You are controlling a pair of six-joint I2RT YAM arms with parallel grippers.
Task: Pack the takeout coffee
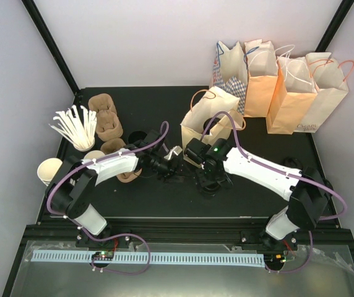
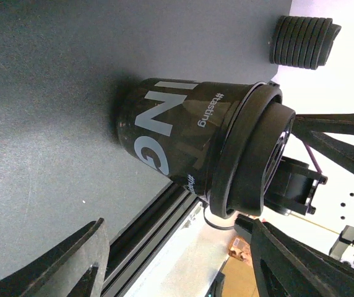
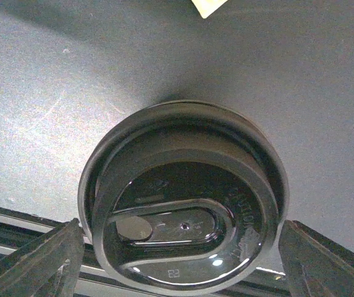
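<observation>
The takeout coffee is in view. A black cup with pale lettering [image 2: 171,133] stands on the dark table with a black lid [image 3: 183,216] on it. My right gripper [image 1: 209,184] hangs over it from above, open, its fingers [image 3: 59,257] flanking the lid rim on both sides without visibly pinching it. My left gripper [image 2: 174,247] is above the table just left of the cup, pointing at it. It is open with nothing between its fingers [image 2: 84,253], and the cup is beyond the tips.
An open kraft bag [image 1: 209,117] stands just behind the cup, with more paper bags [image 1: 288,86] at the back right. Cardboard cup carriers [image 1: 106,117], a cup of white stirrers [image 1: 77,127], a cream cup [image 1: 49,170] and stacked black lids [image 2: 304,40] sit on the left.
</observation>
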